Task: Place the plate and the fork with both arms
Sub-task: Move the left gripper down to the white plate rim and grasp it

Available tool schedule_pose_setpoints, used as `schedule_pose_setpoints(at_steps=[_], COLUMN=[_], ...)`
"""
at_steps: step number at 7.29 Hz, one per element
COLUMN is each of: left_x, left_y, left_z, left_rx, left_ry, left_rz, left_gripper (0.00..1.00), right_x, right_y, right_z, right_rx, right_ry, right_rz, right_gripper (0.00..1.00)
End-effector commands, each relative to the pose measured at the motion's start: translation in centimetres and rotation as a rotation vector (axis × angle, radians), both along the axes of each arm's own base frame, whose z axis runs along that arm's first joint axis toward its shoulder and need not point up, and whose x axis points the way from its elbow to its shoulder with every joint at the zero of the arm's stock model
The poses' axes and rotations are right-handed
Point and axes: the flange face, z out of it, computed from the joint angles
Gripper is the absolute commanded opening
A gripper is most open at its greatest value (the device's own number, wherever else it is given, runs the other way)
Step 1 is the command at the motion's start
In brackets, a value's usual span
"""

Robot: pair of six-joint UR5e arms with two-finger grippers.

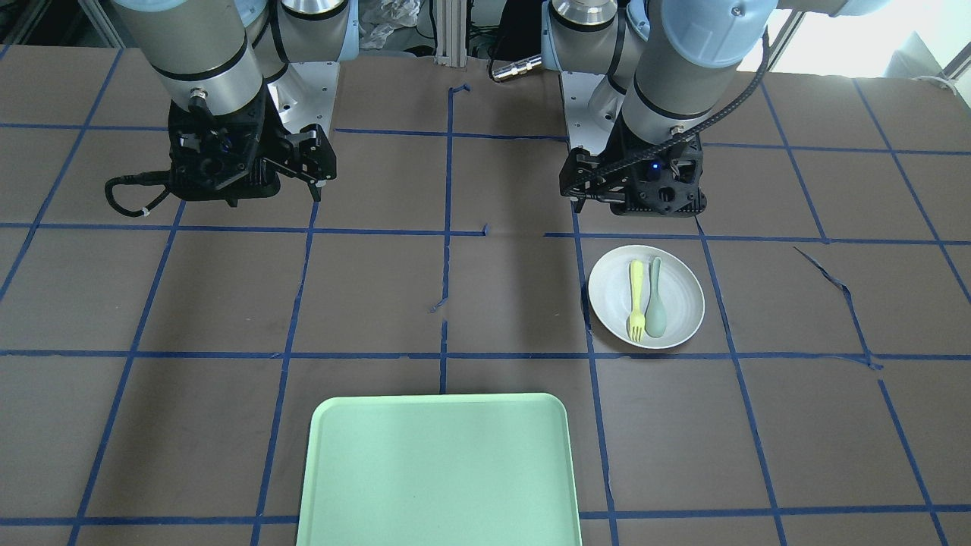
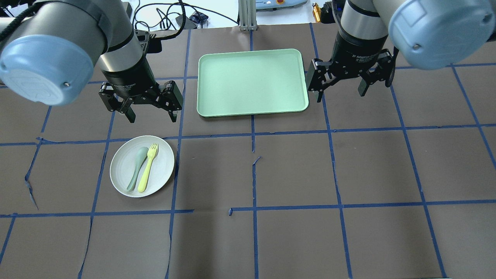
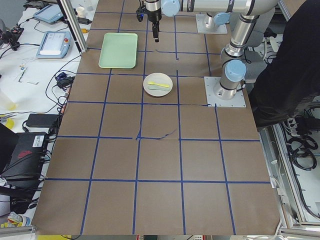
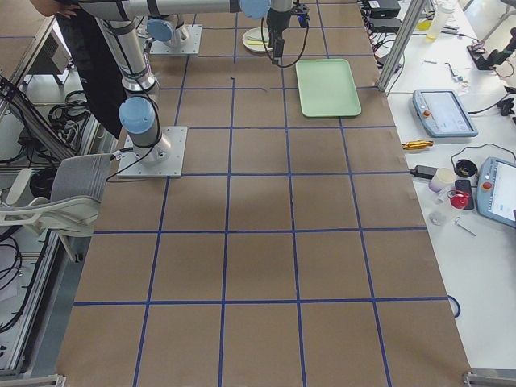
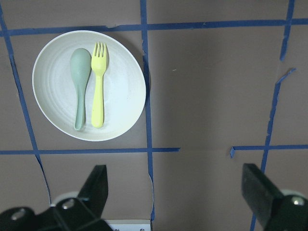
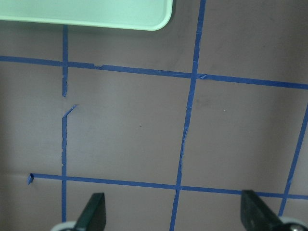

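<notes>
Well, nothing is picked up yet, so you are at the approach. On the left, your left gripper [image 2: 152, 116] hangs with its fingers spread wide and empty, just on the far side of the plate [image 2: 162, 167]. The plate sits on the left half of the table [image 2: 294, 166], and the fork [image 2: 147, 171] lies in it with its tines pointing away from the robot. A spoon [image 2: 136, 171] lies right alongside the fork, on its left. The two handles look nearly touching, so I'd bring the fingers down across the fork's handle from above, narrow and square, or you may drag the spoon along. The plate is shallow, matte and off-white with faint rings. A pinch on its thin rim seems the only hold, and it could slide on the brown paper. The fork is slim, smooth, pale yellow plastic, light and likely to skid. In the middle, farther off, lies the pale green tray [image 2: 252, 81], rectangular with rounded corners and a low lip. On the right, your right gripper [image 2: 340, 95] hovers beside the tray's right edge, fingers apart, holding nothing.
</notes>
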Motion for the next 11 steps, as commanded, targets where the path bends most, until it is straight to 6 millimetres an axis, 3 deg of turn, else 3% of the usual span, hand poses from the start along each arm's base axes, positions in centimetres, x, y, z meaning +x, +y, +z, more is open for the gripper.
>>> schedule_pose_setpoints(at_steps=[1, 3, 5, 6, 7, 8, 11], left_x=[6.7, 12.5, 21.1, 24.1, 25.6, 25.4, 25.6], left_y=[-1.5, -1.8, -0.9, 0.0, 0.6, 1.1, 0.4], left_z=[-1.0, -3.7, -9.6, -12.7, -15.6, -19.1, -24.6], left_rx=[0.006, 0.026, 0.018, 0.006, 0.003, 0.026, 0.06], left_ry=[0.01, 0.019, 0.06, 0.09, 0.098, 0.112, 0.131], left_rz=[0.134, 0.117, 0.087, 0.022, 0.002, 0.005, 0.003], left_gripper=[1.0, 1.0, 1.0, 1.0, 1.0, 0.92, 0.85], right_x=[-0.1, -0.1, 0.0, 0.0, 0.1, 0.1, 0.0], right_y=[-0.3, -0.7, -1.3, -1.4, -1.4, -1.4, -1.6], right_z=[-0.5, -1.1, -2.3, -2.6, -2.6, -2.7, -3.4], right_rx=[0.006, 0.017, 0.039, 0.046, 0.046, 0.049, 0.064], right_ry=[0.005, 0.008, 0.012, 0.011, 0.007, 0.005, 0.016], right_rz=[-0.001, -0.001, -0.002, -0.003, -0.004, -0.003, -0.002], right_gripper=[1.0, 1.0, 1.0, 1.0, 1.0, 1.0, 1.0])
